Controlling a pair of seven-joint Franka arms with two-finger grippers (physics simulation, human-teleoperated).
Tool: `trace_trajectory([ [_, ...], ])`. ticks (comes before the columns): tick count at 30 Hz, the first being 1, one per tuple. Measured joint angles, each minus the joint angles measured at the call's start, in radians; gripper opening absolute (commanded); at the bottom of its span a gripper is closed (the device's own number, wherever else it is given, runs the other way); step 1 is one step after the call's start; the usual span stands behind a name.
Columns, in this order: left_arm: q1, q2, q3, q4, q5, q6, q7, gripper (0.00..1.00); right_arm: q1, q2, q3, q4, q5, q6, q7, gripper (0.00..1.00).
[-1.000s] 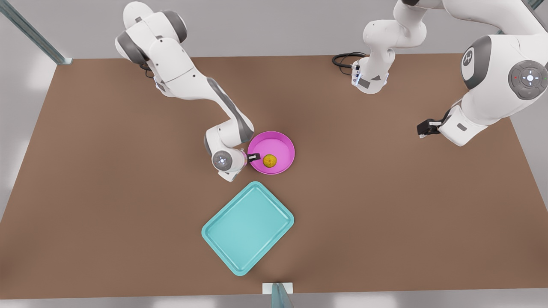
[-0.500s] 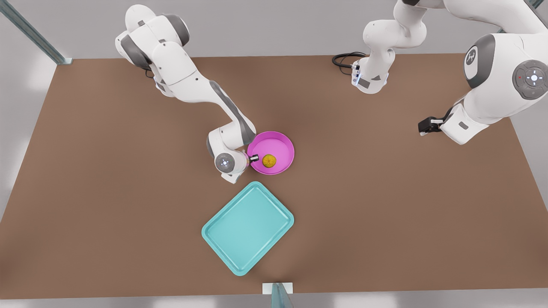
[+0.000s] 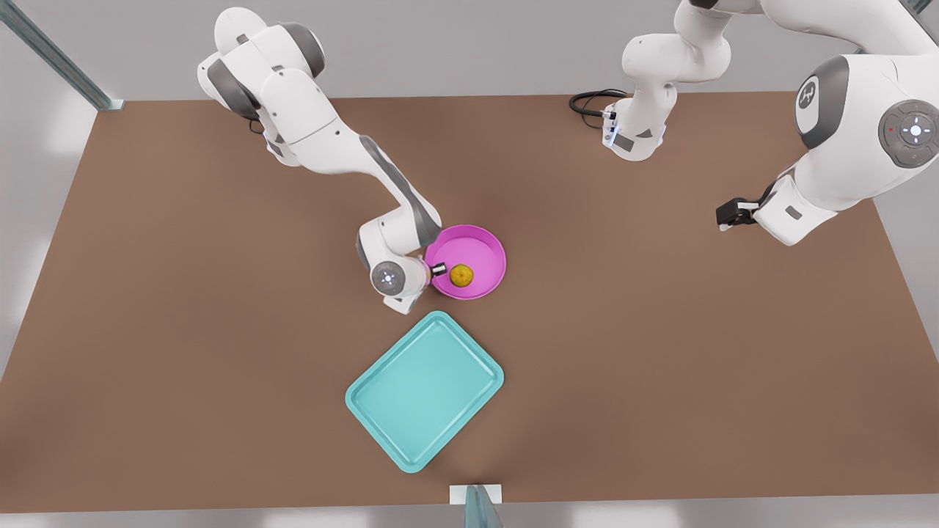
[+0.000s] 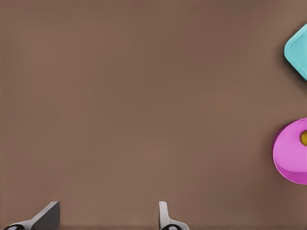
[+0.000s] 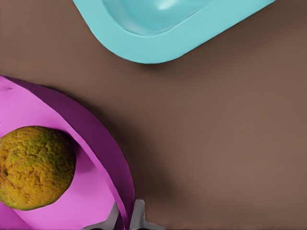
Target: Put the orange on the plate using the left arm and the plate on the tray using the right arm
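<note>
The yellow-orange orange [image 3: 461, 276] [image 5: 36, 167] lies inside the magenta plate [image 3: 477, 249] [image 5: 96, 139] at mid-table. My right gripper [image 3: 438, 269] [image 5: 125, 218] is at the plate's edge on the front view's left side, shut on the rim with one finger inside and one outside. The teal tray [image 3: 424, 389] [image 5: 158, 43] lies flat just in front of the plate, apart from it. My left gripper [image 3: 726, 216] [image 4: 108, 215] waits open above bare table far to the front view's right, seeing the plate [image 4: 290, 153], orange [image 4: 304, 138] and tray [image 4: 298, 50] from a distance.
A black cable [image 3: 590, 103] loops at the table's back edge beside an arm base [image 3: 638, 125]. A metal post [image 3: 477, 502] stands at the front edge, and a slanted strut [image 3: 59, 59] at the back corner on the front view's left.
My right gripper has edged in onto the plate's rim, and the plate has shifted very slightly toward the front view's right. The left arm has shifted only a little.
</note>
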Motion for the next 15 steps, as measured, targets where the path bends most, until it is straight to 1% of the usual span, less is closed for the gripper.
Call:
trace_trajectory([
  [15,0.000,-0.005,0.000,0.011,0.001,-0.005,0.005,1.00,-0.017,-0.052,0.009,0.039,0.003,-0.073,-0.013,0.21],
])
